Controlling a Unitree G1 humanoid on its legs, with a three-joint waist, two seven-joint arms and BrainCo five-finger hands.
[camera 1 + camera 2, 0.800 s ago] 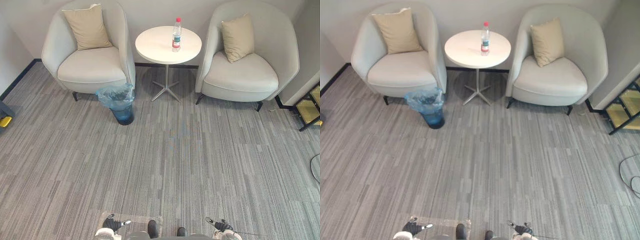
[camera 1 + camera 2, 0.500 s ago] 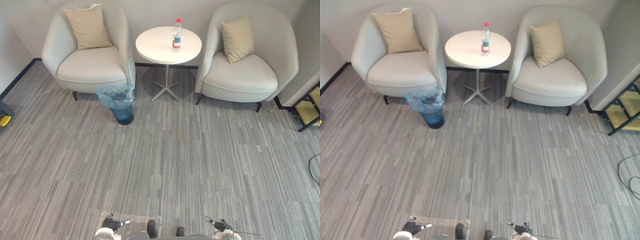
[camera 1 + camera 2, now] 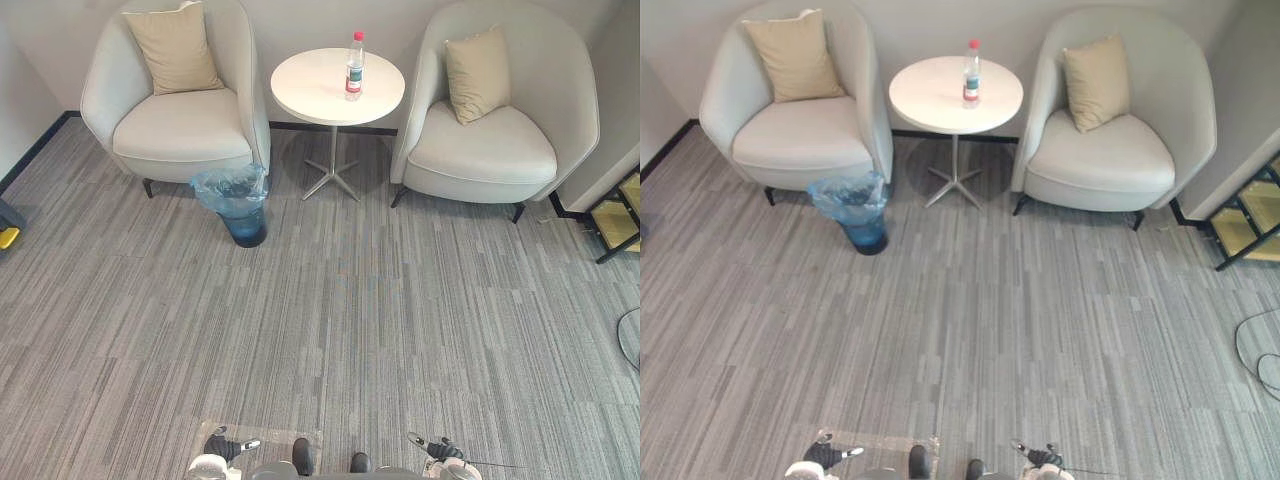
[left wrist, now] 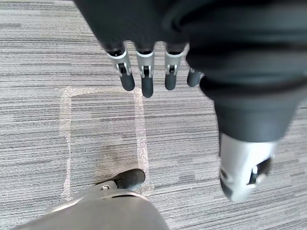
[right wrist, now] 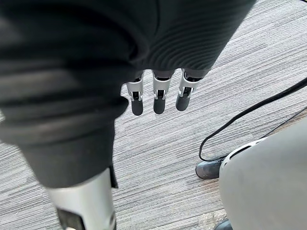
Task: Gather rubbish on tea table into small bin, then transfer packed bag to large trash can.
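Note:
A clear plastic bottle with a red cap and red label stands upright on the round white tea table between two armchairs. The small bin, lined with a blue bag, sits on the carpet by the left chair's front corner. My left hand and right hand hang low at the bottom edge, far from the table. In the wrist views the left hand's fingers and the right hand's fingers point straight down at the carpet, holding nothing.
Two pale grey armchairs, each with a tan cushion, flank the table against the back wall. A black and yellow rack stands at the right edge. A taped rectangle marks the grey carpet under me.
The whole picture has shifted slightly, so the camera has moved. The bottle, bin and both hands keep their places.

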